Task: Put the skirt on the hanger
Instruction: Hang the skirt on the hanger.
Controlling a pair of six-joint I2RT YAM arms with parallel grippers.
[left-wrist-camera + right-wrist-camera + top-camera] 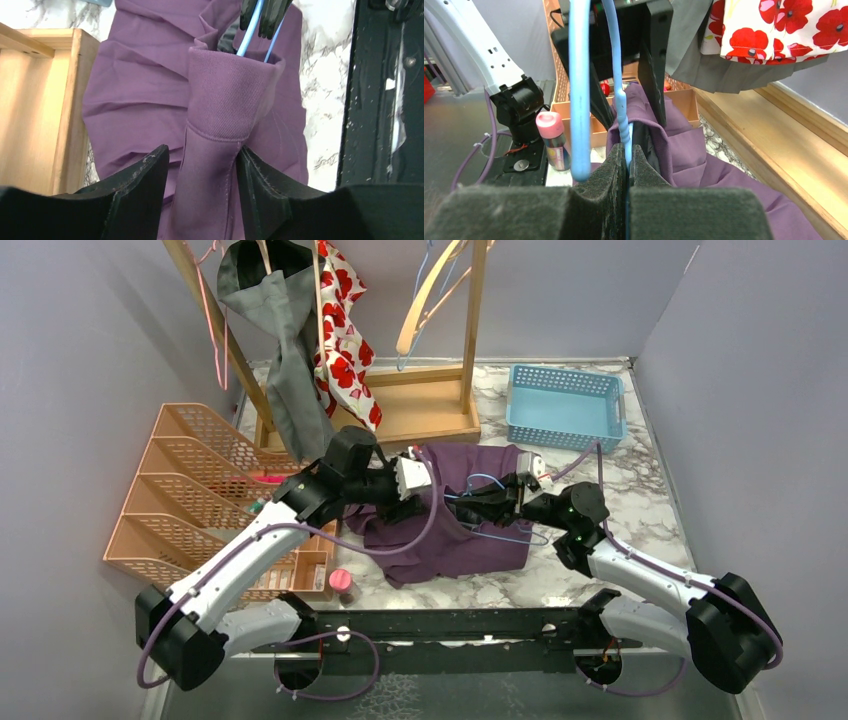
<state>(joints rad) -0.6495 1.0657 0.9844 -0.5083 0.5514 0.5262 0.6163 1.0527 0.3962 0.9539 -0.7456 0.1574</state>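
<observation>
The purple skirt [470, 540] lies crumpled on the marble table between the arms. My left gripper [435, 498] is closing on its raised waistband, which runs between the fingers in the left wrist view [215, 150]. My right gripper [475, 502] faces it and is shut on a thin light-blue hanger [621, 100]. The hanger's wire is pinched between the pads [616, 165]. In the left wrist view the blue hanger [247, 40] enters the open top of the waistband [230, 85]. The hanger's other limb [579, 90] hangs free to the front.
A wooden garment rack [430, 410] stands behind the skirt, carrying a grey garment [285, 360], a red-poppy garment [345, 340] and bare hangers [425, 300]. There is a blue basket [565, 405] at back right, an orange divider tray [190, 490] at left, and a pink-capped bottle [342, 585] near the front.
</observation>
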